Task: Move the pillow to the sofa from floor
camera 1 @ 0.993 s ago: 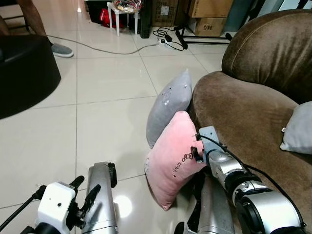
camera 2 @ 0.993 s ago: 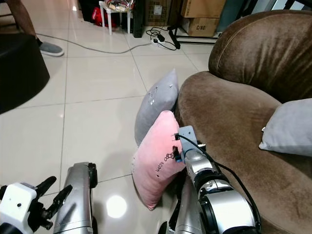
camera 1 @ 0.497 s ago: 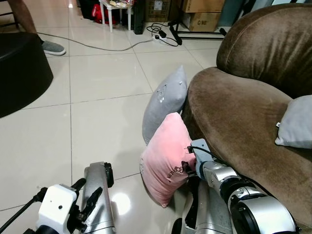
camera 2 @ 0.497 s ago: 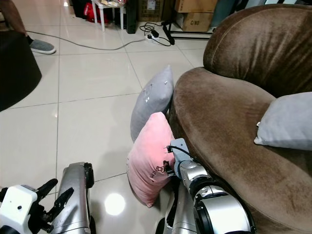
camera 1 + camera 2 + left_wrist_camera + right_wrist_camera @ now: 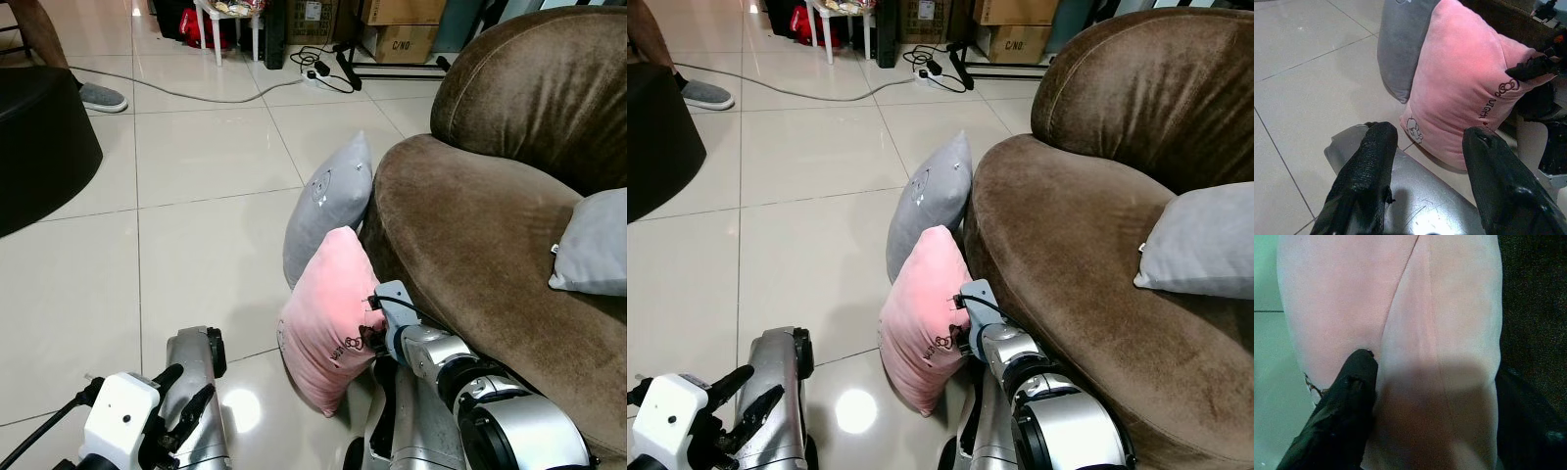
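Note:
A pink pillow (image 5: 328, 308) stands on edge on the tiled floor, leaning against the front of the brown sofa (image 5: 460, 215). Behind it a grey pillow (image 5: 328, 201) also leans on the sofa. My right gripper (image 5: 371, 331) is open around the pink pillow's sofa-side edge. In the right wrist view the pink pillow (image 5: 1400, 323) sits between the two black fingers (image 5: 1344, 416). My left gripper (image 5: 1429, 134) is open and low over the floor, a short way left of the pink pillow (image 5: 1464, 93), holding nothing.
Another grey pillow (image 5: 593, 245) lies on the sofa seat at the right. A black round ottoman (image 5: 39, 127) stands at the far left, with a person's foot (image 5: 100, 96) beyond it. A cable (image 5: 196, 93), a white stool and cardboard boxes are at the back.
The whole view has shifted a little, so the camera moved. My right gripper is open around the pink pillow, now slightly lower in view. The left gripper is as before.

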